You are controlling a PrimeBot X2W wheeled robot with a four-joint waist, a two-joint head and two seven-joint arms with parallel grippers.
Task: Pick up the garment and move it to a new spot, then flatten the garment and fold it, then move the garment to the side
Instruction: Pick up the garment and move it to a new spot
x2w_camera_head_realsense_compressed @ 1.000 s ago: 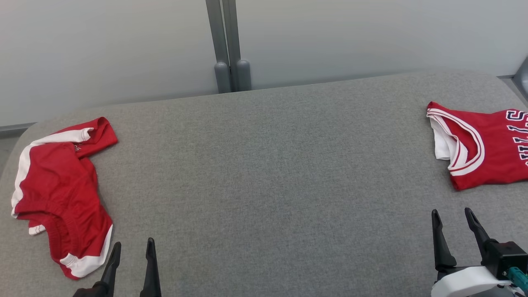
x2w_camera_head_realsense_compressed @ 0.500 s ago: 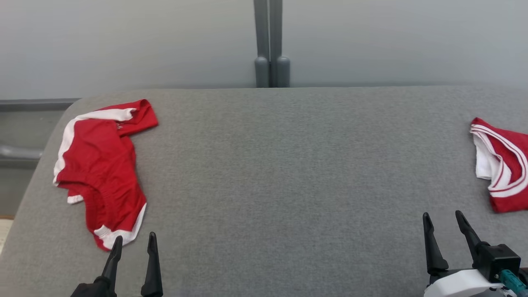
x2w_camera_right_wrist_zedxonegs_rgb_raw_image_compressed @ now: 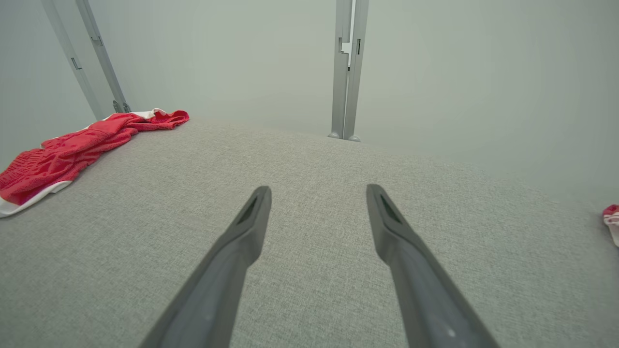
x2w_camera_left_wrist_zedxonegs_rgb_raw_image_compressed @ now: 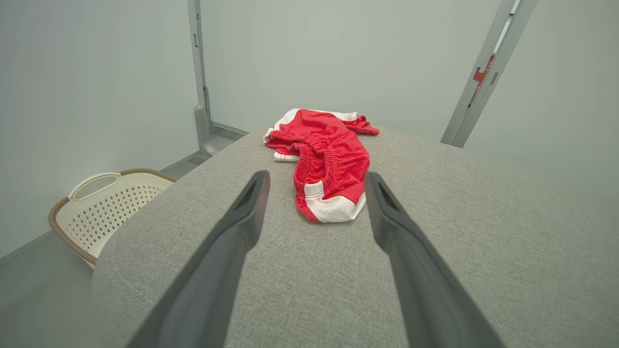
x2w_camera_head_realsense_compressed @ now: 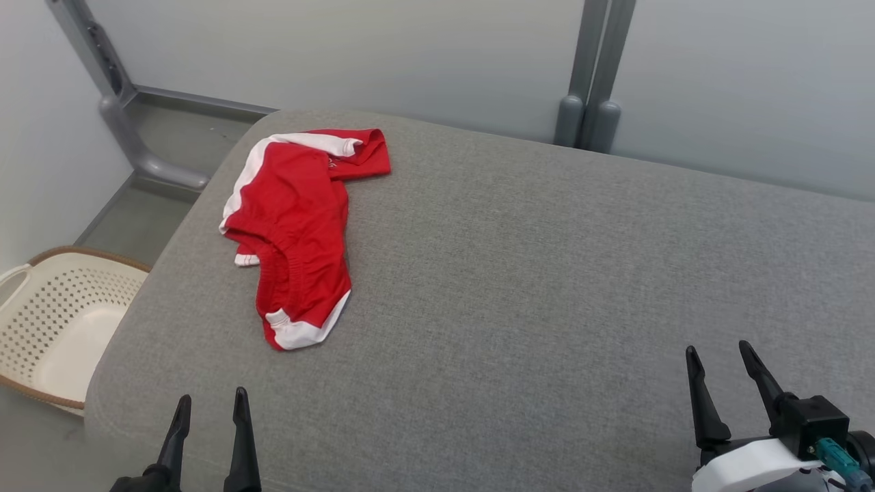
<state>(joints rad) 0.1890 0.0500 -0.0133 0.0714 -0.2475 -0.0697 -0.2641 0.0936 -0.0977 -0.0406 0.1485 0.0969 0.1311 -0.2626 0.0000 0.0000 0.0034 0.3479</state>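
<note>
step: pick-up, not begun yet by my read. Nothing is gripped.
how I'd do it: send the left claw [x2w_camera_head_realsense_compressed: 211,395] straight ahead over the bench [x2w_camera_head_realsense_compressed: 547,273] and come down on the near white hem [x2w_camera_head_realsense_compressed: 301,333]. Pinch one bunched ridge rather than flat cloth. Lift high enough that the far end clears the bench before I carry it toward the middle.
second grip: I'd bring the right claw [x2w_camera_head_realsense_compressed: 718,347] across to take the far end, so the piece hangs spread out rather than in a rope.
risk: the piece lies close to the bench's left edge with a basket [x2w_camera_head_realsense_compressed: 61,321] below, so a sloppy drag could slide it off.
left claw: fingers wide apart, holding and touching nothing. It hangs over the near-left corner, pointed at the hem.
right claw: also spread wide and holding nothing, over bare bench at near right, well apart from the cloth.
garment [x2w_camera_head_realsense_compressed: 301,225]: red with white trim, crumpled. It looks like shorts, with a gathered waistband. It sits on the far-left part of the bench. I see no lettering.
other cloth: a red-and-white scrap [x2w_camera_right_wrist_zedxonegs_rgb_raw_image_compressed: 611,220] at the far right edge of the right wrist view. Too little shows to say what it is.
far: grey posts [x2w_camera_head_realsense_compressed: 588,102] against a pale wall.
</note>
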